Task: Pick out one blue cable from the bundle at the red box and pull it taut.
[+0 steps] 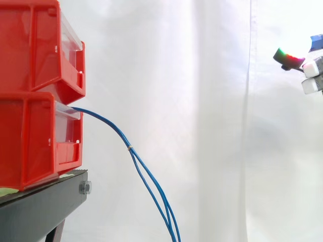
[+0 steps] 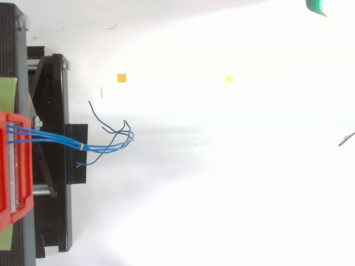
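Blue cables (image 1: 151, 189): leave the front of the lower red bin (image 1: 35, 141) at 9 o'clock in the side view, sag slack toward 6 o'clock and run off the bottom edge. Bound partway down by a small tie (image 1: 130, 147). Seen from the top, cross the black stand (image 2: 55, 111) from 9 o'clock and fan into loose curling ends left of centre. Hand (image 1: 312, 75): sits high at 3 o'clock in the side view, well apart from the cables, touching nothing; spread or clenched, impossible to tell.
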Action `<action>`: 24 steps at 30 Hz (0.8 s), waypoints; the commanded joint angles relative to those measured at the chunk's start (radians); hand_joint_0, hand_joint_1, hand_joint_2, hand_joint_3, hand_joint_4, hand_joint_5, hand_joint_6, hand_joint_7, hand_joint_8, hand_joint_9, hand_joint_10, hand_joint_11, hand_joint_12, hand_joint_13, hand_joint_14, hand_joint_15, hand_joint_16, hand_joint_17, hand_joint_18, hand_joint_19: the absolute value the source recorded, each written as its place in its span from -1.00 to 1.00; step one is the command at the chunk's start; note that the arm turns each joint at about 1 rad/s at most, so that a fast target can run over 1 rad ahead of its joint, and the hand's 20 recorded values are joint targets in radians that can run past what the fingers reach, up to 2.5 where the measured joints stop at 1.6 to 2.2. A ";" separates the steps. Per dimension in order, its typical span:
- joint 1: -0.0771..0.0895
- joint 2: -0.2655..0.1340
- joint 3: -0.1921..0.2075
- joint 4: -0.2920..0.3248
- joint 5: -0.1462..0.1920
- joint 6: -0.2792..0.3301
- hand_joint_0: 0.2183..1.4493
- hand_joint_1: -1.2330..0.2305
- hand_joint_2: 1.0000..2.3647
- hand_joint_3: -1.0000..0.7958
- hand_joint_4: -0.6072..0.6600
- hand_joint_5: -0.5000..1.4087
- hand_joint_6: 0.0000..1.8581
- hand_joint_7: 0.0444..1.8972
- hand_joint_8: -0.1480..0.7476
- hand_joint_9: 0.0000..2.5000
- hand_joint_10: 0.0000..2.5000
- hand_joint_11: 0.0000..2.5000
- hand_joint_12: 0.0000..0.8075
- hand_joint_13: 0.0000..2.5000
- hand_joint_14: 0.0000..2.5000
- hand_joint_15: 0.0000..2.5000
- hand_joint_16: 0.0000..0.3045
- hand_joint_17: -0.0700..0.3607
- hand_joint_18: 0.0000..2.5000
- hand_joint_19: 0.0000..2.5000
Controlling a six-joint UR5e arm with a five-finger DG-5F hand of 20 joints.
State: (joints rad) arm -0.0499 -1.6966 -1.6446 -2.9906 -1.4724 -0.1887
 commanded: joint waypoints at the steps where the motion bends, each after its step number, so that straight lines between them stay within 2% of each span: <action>1: 0.012 -0.002 0.000 0.009 0.030 -0.040 -0.58 -0.17 -1.00 -0.44 0.20 -0.70 -0.46 -0.41 -0.16 -0.48 -1.00 -1.00 -0.34 -0.60 -1.00 -1.00 -0.68 -0.16 -0.64 -0.69; 2: 0.024 -0.003 0.000 0.028 0.060 -0.080 -0.58 -0.17 -1.00 -0.44 0.20 -0.70 -0.46 -0.41 -0.16 -0.48 -1.00 -1.00 -0.34 -0.60 -1.00 -1.00 -0.68 -0.16 -0.64 -0.70; 3: 0.024 -0.003 0.000 0.028 0.060 -0.080 -0.58 -0.17 -1.00 -0.44 0.20 -0.70 -0.46 -0.41 -0.17 -0.48 -1.00 -1.00 -0.34 -0.60 -1.00 -1.00 -0.68 -0.16 -0.64 -0.69; 4: 0.032 -0.011 0.000 0.045 0.083 -0.110 -0.58 -0.17 -1.00 -0.44 0.20 -0.70 -0.46 -0.41 -0.16 -0.48 -1.00 -1.00 -0.33 -0.60 -1.00 -1.00 -0.68 -0.16 -0.64 -0.69; 5: 0.058 -0.054 0.000 0.079 0.121 -0.156 -0.58 -0.16 -1.00 -0.44 0.20 -0.70 -0.46 -0.41 -0.16 -0.48 -1.00 -1.00 -0.33 -0.60 -1.00 -1.00 -0.68 -0.16 -0.65 -0.69; 9: 0.074 -0.095 0.000 0.117 0.133 -0.150 -0.57 -0.16 -1.00 -0.44 0.20 -0.70 -0.46 -0.40 -0.16 -0.48 -1.00 -1.00 -0.32 -0.60 -1.00 -1.00 -0.68 -0.17 -0.65 -0.69; 10: 0.090 -0.132 0.005 0.173 0.156 -0.149 -0.57 -0.16 -1.00 -0.44 0.20 -0.70 -0.46 -0.40 -0.16 -0.47 -1.00 -1.00 -0.32 -0.60 -1.00 -1.00 -0.68 -0.17 -0.65 -0.69; 12: 0.096 -0.143 0.003 0.197 0.167 -0.153 -0.57 -0.16 -1.00 -0.44 0.21 -0.70 -0.46 -0.40 -0.17 -0.47 -1.00 -1.00 -0.31 -0.60 -1.00 -0.99 -0.68 -0.17 -0.65 -0.69; 14: 0.116 -0.161 0.006 0.257 0.202 -0.156 -0.57 -0.15 -1.00 -0.44 0.21 -0.70 -0.46 -0.40 -0.16 -0.47 -1.00 -1.00 -0.31 -0.59 -1.00 -0.99 -0.68 -0.17 -0.65 -0.68; 16: 0.125 -0.164 0.006 0.279 0.219 -0.164 -0.57 -0.15 -1.00 -0.44 0.21 -0.70 -0.46 -0.40 -0.16 -0.46 -1.00 -1.00 -0.30 -0.59 -1.00 -0.99 -0.68 -0.17 -0.65 -0.68; 17: 0.136 -0.179 0.012 0.295 0.244 -0.175 -0.56 -0.15 -1.00 -0.44 0.21 -0.70 -0.46 -0.40 -0.16 -0.46 -1.00 -1.00 -0.30 -0.59 -1.00 -0.99 -0.68 -0.17 -0.65 -0.68; 20: 0.150 -0.222 0.040 0.288 0.270 -0.175 -0.56 -0.14 -1.00 -0.44 0.21 -0.70 -0.46 -0.39 -0.16 -0.46 -1.00 -0.99 -0.30 -0.59 -1.00 -0.98 -0.69 -0.17 -0.65 -0.68; 24: 0.162 -0.287 0.081 0.288 0.274 -0.140 -0.56 -0.14 -1.00 -0.44 0.21 -0.70 -0.46 -0.39 -0.15 -0.45 -1.00 -0.98 -0.29 -0.58 -1.00 -0.98 -0.69 -0.18 -0.65 -0.68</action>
State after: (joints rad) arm 0.1015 -1.9352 -1.5934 -2.7047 -1.2070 -0.3502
